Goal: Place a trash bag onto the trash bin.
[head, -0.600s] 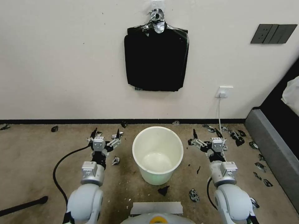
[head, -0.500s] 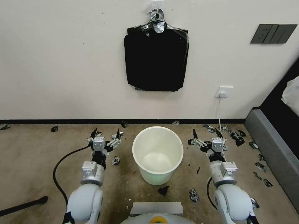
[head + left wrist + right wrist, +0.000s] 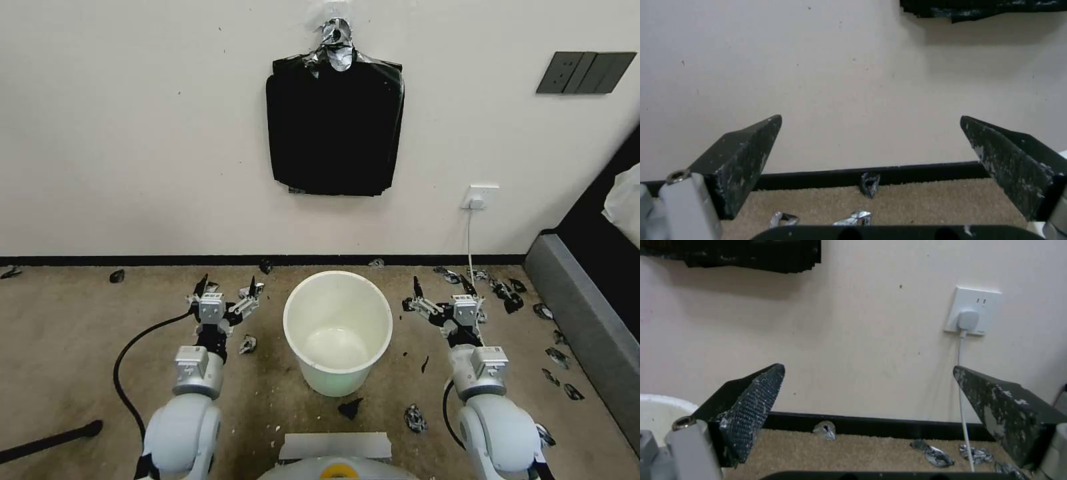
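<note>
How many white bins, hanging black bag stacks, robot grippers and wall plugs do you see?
White trash bin: 1
Stack of black bags hanging on the wall: 1
Grippers: 2, the left gripper and the right gripper, both open
Wall socket with a plug: 1
Total: 5

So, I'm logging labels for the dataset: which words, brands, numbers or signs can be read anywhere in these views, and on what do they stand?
None can be read.
Left gripper and right gripper: small marked squares on their housings, too small to read.
Wall socket: slot holes alone, no lettering.
Dark wall panel: blank.
Trash bin and hanging stack of black bags: no print visible.
</note>
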Robot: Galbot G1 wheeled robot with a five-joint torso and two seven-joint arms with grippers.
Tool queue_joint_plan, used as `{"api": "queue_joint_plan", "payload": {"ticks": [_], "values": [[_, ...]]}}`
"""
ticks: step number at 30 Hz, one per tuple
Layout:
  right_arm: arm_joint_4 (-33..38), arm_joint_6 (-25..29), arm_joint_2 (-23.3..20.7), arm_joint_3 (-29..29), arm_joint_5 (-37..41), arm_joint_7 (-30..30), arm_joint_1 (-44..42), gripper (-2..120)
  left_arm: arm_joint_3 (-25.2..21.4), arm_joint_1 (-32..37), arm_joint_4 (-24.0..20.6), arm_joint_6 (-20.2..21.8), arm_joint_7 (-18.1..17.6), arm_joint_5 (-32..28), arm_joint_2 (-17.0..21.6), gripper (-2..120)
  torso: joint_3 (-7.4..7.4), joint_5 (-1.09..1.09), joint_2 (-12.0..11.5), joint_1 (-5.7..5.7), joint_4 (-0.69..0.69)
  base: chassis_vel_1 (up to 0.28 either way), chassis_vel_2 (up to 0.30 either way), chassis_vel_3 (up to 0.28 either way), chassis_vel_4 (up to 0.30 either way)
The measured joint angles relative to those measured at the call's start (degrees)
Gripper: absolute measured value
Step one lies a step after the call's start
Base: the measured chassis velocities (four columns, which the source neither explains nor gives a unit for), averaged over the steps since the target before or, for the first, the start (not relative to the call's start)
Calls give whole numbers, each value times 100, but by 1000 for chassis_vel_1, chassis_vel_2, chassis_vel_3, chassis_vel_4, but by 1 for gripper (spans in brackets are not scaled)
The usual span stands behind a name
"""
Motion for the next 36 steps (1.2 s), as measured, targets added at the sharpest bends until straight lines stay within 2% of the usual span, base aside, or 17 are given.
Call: {"api": "queue_joint_plan", "payload": {"ticks": [29, 31, 33, 34, 36], "values": [[16, 44, -19, 1, 0, 34, -17, 100, -2, 11, -7, -34, -20, -5, 0, 100, 0, 0, 0, 0, 0, 0, 0, 0, 0], [246, 358, -145, 11, -31, 283, -162, 100, -13, 75, -78, -209, -99, -53, 8, 100, 0, 1, 0, 0, 0, 0, 0, 0, 0], [594, 824, -338, 44, -98, 647, -371, 100, -49, 219, -256, -601, -279, -176, 26, 100, 0, -1, 0, 0, 0, 0, 0, 0, 0], [594, 824, -338, 44, -98, 647, -371, 100, -49, 219, -256, -601, -279, -176, 26, 100, 0, -1, 0, 0, 0, 0, 0, 0, 0], [724, 1098, -396, -21, -144, 760, -565, 100, -97, 413, -489, -1132, -524, -338, 53, 100, 0, 0, 0, -1, 0, 0, 0, 0, 0]]}}
